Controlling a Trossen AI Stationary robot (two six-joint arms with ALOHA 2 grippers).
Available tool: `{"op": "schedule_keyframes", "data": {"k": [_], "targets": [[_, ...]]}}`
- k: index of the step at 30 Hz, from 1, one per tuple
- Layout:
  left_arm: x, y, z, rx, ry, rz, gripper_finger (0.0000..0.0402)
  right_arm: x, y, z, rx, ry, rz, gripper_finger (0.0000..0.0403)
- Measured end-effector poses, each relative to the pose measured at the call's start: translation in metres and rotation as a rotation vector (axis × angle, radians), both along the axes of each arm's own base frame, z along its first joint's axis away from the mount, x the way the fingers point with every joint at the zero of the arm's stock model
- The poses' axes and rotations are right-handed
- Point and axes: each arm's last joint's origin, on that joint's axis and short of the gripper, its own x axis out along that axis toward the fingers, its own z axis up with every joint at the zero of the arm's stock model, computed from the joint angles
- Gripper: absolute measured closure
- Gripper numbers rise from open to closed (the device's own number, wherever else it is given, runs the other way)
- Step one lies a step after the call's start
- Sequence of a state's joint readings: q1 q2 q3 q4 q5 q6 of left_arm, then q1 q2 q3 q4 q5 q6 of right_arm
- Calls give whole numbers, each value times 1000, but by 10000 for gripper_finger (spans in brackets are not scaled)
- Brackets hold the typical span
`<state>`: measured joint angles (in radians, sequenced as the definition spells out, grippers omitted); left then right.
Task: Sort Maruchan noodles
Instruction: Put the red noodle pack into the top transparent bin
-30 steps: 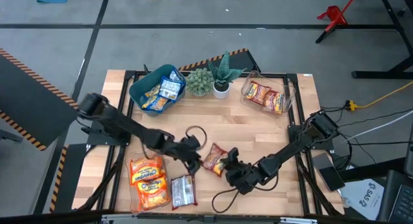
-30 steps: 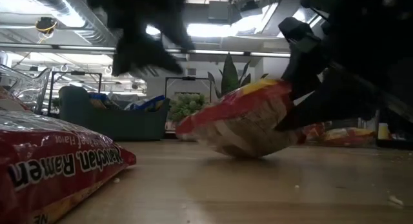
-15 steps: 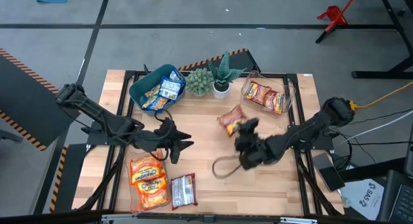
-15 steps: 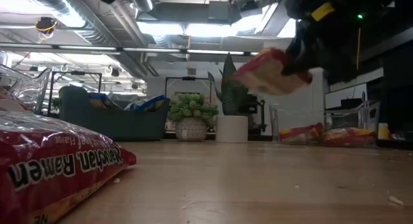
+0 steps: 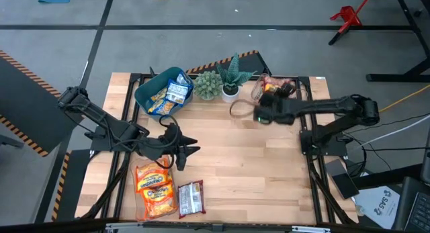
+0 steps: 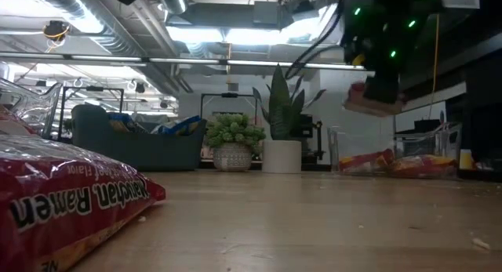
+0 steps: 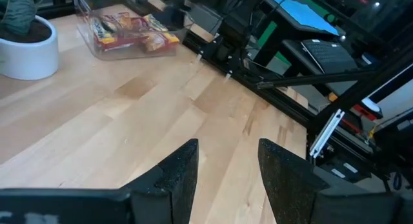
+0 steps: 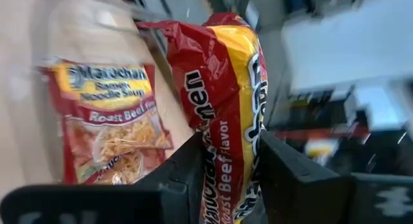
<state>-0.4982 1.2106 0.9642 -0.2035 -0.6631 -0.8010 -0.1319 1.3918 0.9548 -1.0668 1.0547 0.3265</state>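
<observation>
1. Right gripper [image 8: 227, 179] jaws clamp a glossy red-and-yellow beef ramen packet [image 8: 226, 101], held over the clear plastic tub [image 5: 301, 102].
2. Beyond the jaws, another red roast-beef packet [image 8: 106, 121] lies in the tub.
3. Left gripper [image 7: 226, 175] jaws open, empty, above the wooden worktop [image 7: 129, 114].

The right arm stretches out level with its tool [image 5: 267, 99] clamped on a red packet [image 8: 226, 114], while the left tool [image 7: 226, 166] is held high, fingers parted and empty.
</observation>
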Motion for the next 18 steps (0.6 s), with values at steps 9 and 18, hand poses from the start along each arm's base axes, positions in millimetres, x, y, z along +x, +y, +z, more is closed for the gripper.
{"op": "schedule_keyframes", "data": {"k": [9,18], "targets": [[-1,-1,-2,13,20,-1,245,1,-56,-20,232,-173,-49,301],[-2,-1,-2,13,19,0,245,-3,-71,-22,296,-251,-77,301]]}}
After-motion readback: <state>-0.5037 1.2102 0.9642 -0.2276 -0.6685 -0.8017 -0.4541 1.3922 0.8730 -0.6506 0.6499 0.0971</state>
